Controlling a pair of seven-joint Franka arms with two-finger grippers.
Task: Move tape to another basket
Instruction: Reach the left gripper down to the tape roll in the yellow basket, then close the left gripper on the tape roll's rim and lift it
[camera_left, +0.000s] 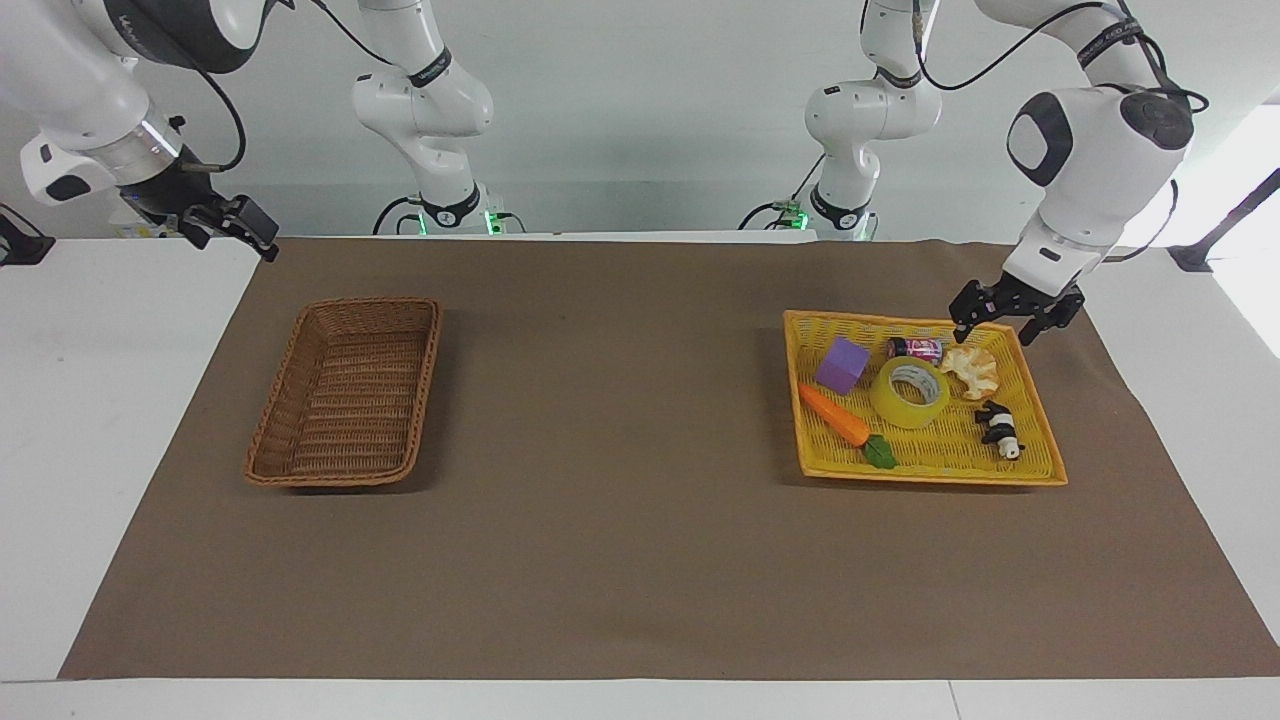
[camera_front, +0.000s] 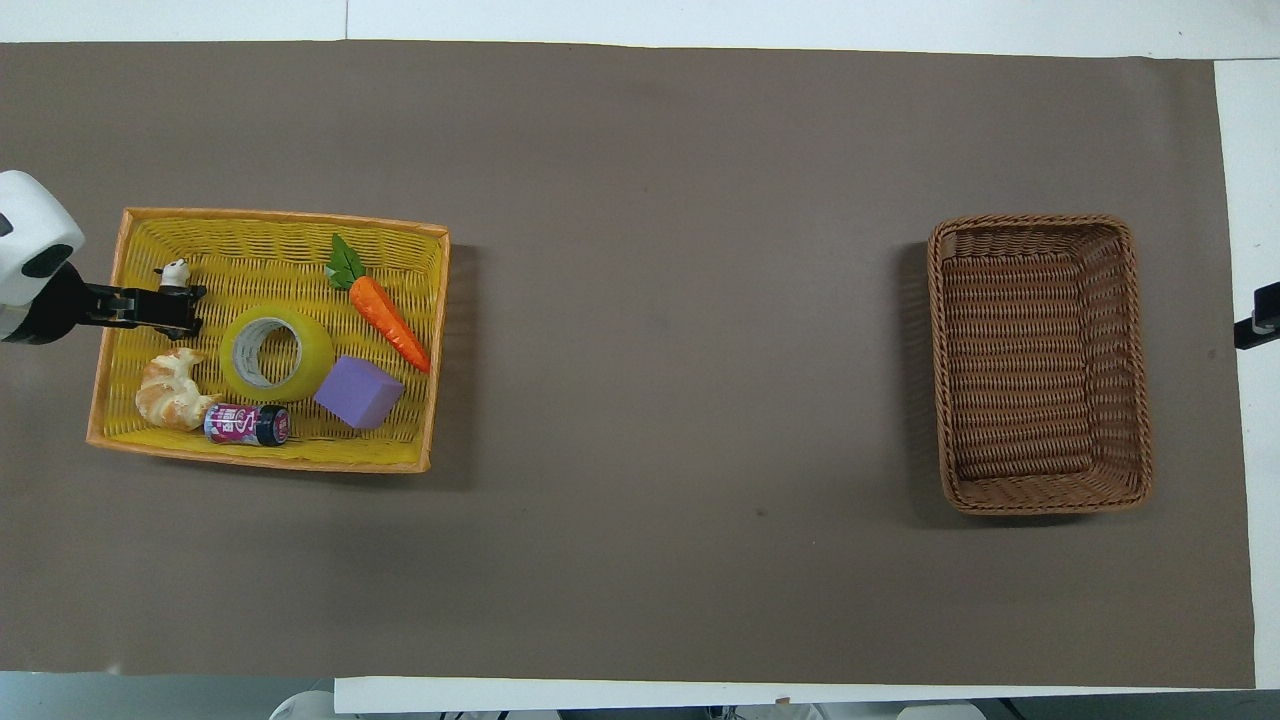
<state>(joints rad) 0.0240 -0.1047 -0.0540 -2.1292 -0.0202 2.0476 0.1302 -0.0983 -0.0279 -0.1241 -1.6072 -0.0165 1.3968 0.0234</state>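
Note:
The tape (camera_left: 909, 392) lies flat in the yellow-orange tray (camera_left: 890, 320), near its middle; it also shows in the overhead view (camera_front: 275, 352). The dark-brown wicker basket (camera_left: 370, 301) stands empty toward the right arm's end of the table, and its rim shows in the overhead view (camera_front: 1030, 218). My left gripper (camera_left: 995, 335) is open and empty, in the air over the tray's corner by the croissant, apart from the tape. In the overhead view the left gripper (camera_front: 185, 308) partly covers the panda toy. My right gripper (camera_left: 245, 235) waits off the mat's edge past the wicker basket.
In the tray (camera_front: 280, 218) with the tape lie a purple block (camera_left: 841, 365), a toy carrot (camera_left: 835, 415), a small can (camera_left: 915, 348), a croissant (camera_left: 970, 370) and a panda toy (camera_left: 998, 430). A brown mat covers the table between the two baskets.

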